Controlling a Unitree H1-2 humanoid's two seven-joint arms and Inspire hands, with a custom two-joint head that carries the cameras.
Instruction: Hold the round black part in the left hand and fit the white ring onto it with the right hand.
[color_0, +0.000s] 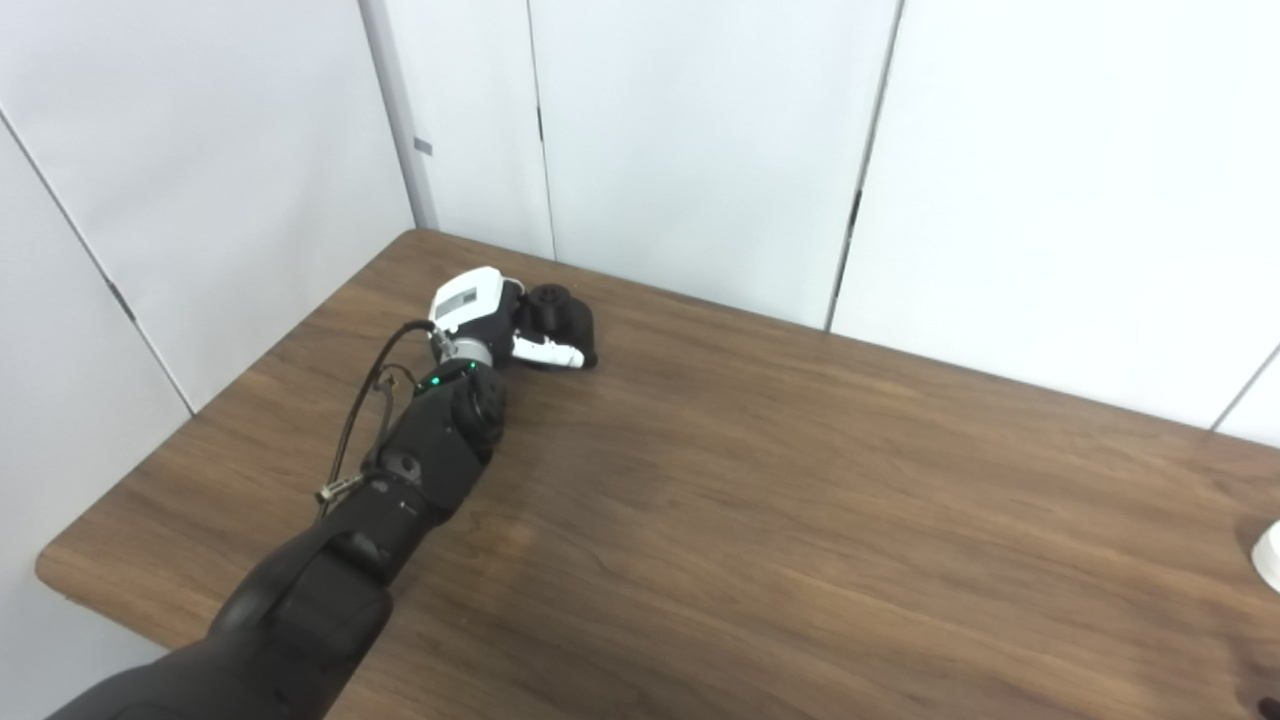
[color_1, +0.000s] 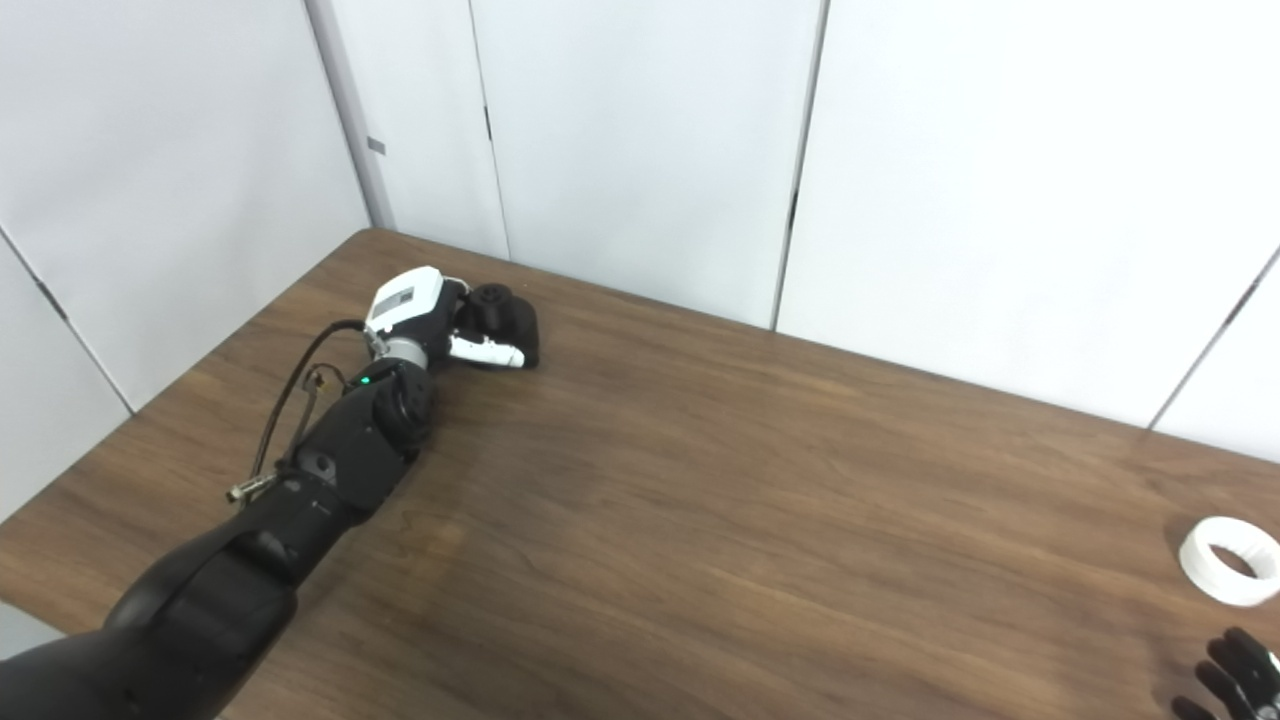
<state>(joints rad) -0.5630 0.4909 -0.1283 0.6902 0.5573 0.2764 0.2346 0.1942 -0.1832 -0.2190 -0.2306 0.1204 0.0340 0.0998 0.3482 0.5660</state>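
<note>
My left arm (color_1: 250, 530) fills the near left corner and reaches out long across the wooden table (color_1: 760, 520).

I see it stretched diagonally toward the far left corner; the left hand (color_1: 440, 320) lies low at the tabletop, white back up, fingers curled around the round black part (color_1: 500, 310), which sits near the far edge; whether the part is lifted off the wood I cannot tell; the right hand (color_1: 1235, 675) barely pokes in at the lower right, dark fingertips only, so its state I cannot tell; the white ring (color_1: 1230, 560) lies flat just beyond it, well apart from the black part.
</note>
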